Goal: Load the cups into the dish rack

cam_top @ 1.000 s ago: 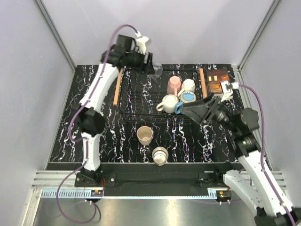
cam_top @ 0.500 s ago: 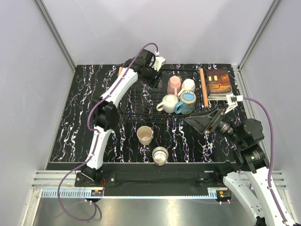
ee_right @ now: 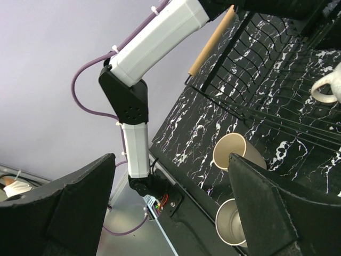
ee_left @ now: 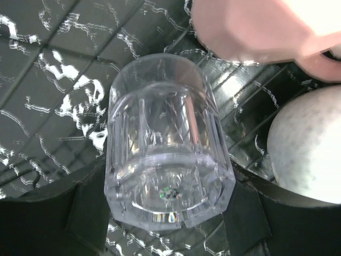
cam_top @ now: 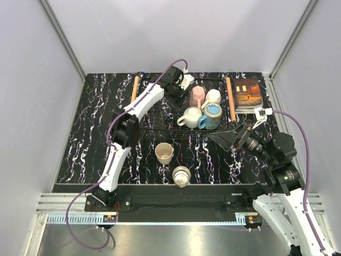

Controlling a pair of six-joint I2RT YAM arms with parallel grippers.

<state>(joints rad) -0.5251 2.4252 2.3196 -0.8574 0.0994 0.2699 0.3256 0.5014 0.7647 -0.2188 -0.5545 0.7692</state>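
Top view: the rack [cam_top: 160, 120] lies at the table's [cam_top: 90, 133] 12 o'clock. The left claw [cam_top: 178, 89] hangs over the rack's far edge, just beside the pink mug [cam_top: 197, 96]. The white mug [cam_top: 213, 96], cream mug [cam_top: 190, 116] and blue mug [cam_top: 212, 113] crowd the rack's 3 o'clock end. A cream cup [cam_top: 164, 153] and a ringed cup [cam_top: 181, 176] stand on the table at the rack's 6 o'clock. The right claw [cam_top: 226, 140], released, hovers at the rack's 4 o'clock.

Left wrist: the left claw [ee_left: 166, 216] grasps the tumbler [ee_left: 168, 154] above the rack wires, with the pink mug [ee_left: 256, 26] at 1 o'clock.

Right wrist: the right claw's fingers [ee_right: 74, 208] are spread with nothing between them. The cream cup [ee_right: 237, 152] and ringed cup [ee_right: 237, 224] lie at 4 o'clock.
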